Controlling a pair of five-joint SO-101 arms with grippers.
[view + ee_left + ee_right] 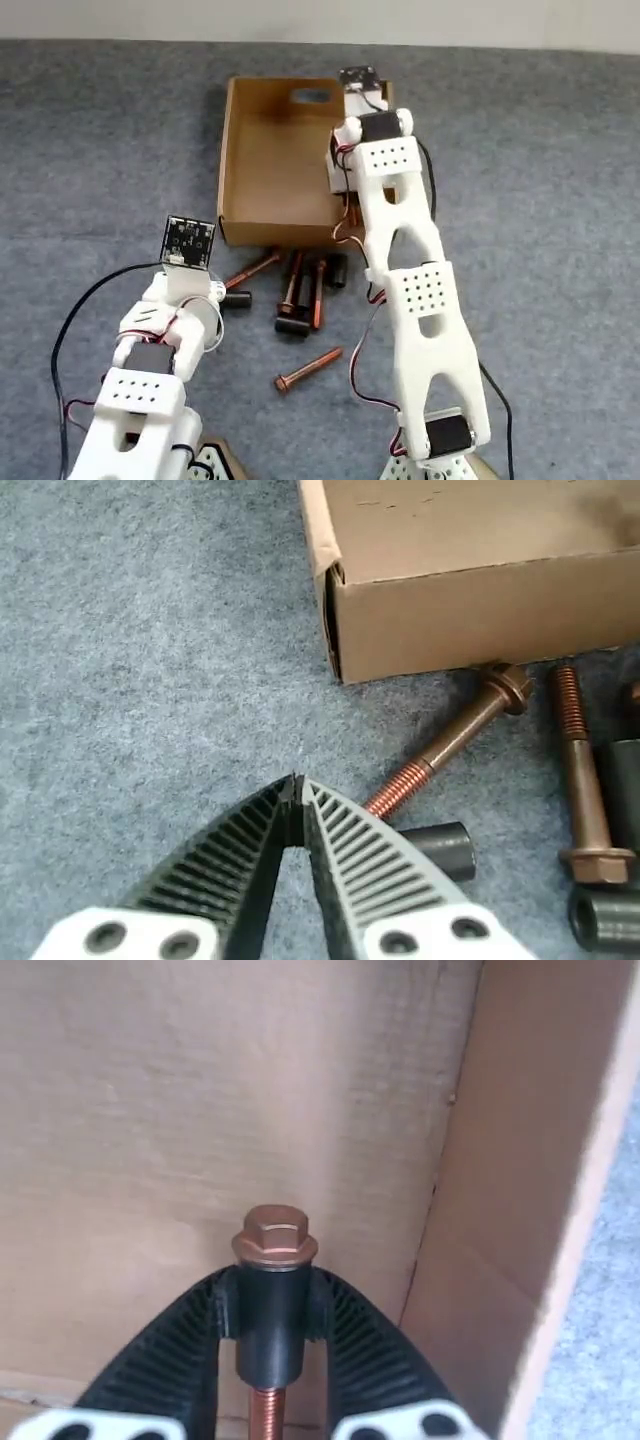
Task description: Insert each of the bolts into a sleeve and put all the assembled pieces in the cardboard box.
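Black ribbed fingers of the right pincer point(272, 1290) were squeezed tight on a black sleeve point(270, 1332). A bolt point(275, 1235) was stuck through that sleeve. Its copper head sat on one end and its thread poked out of the other end. The pincer held this joined piece inside the cardboard box point(500, 1210), over the brown floor and close to a corner by one wall. From the high view, the right arm point(425, 300) stretched over the right side of the box point(226, 160). The left pincer point(298, 785) was closed, with its two tips touching, and it had nothing in it. It hung low over the grey worktop point(130, 660), a little way out from a corner of the box. A loose bolt point(455, 735) lay just beside it, with the head near the box wall and the thread pointing at the pincer. A loose sleeve point(440, 848) lay on its side next to that thread. Another bolt point(580, 780) lay a bit farther off, with one more sleeve point(605, 920) by its head. From the high view, these parts made a small pile point(300, 285) right in front of the box. A lone bolt point(308, 368) lay by itself on the worktop, nearer to the bases of the arms.
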